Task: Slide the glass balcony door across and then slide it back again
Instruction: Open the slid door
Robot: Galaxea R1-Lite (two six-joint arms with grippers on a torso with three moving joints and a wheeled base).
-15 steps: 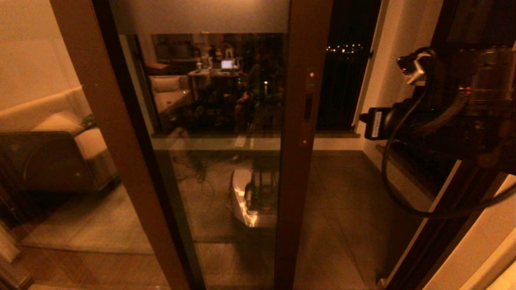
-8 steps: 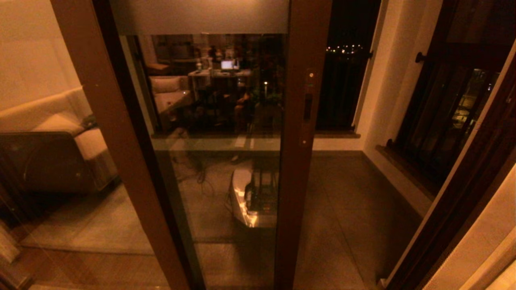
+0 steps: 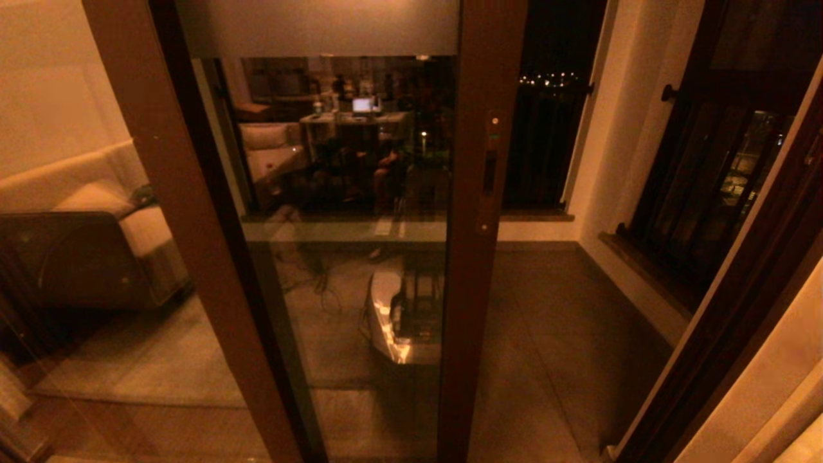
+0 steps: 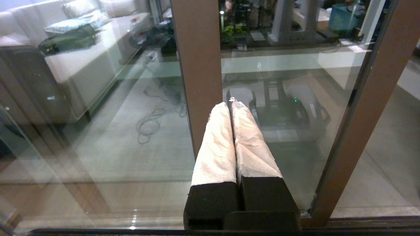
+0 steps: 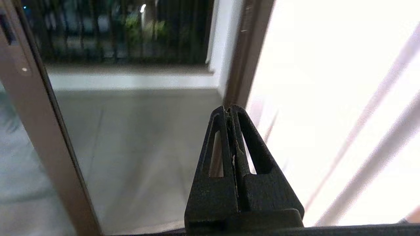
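The right claw (image 5: 229, 111) is clenched on nothing, hanging low in the open gap. Off to its side stands the glass balcony door (image 3: 347, 193), its handle slot (image 3: 490, 172) well above. The left claw (image 4: 231, 105), clenched empty too, faces the glass. A closed claw could skid off the smooth stile.

- Glass balcony door (image 3: 347, 193): clear, glossy glass, strongly reflective; matt frosted band across the top; frame smooth brown with a satin sheen.
- Handle slot (image 3: 490, 172) in the stile: dark, matt recess.
- Left pincer (image 4: 231, 104): fingers (image 4: 216, 144) wrapped in white, wrinkled cloth-like tape; base of matt black plastic.
- Right pincer (image 5: 228, 109): matt black plastic, slightly grainy, with open cut-outs.
- Balcony floor (image 3: 553, 334): dull tile, low sheen.
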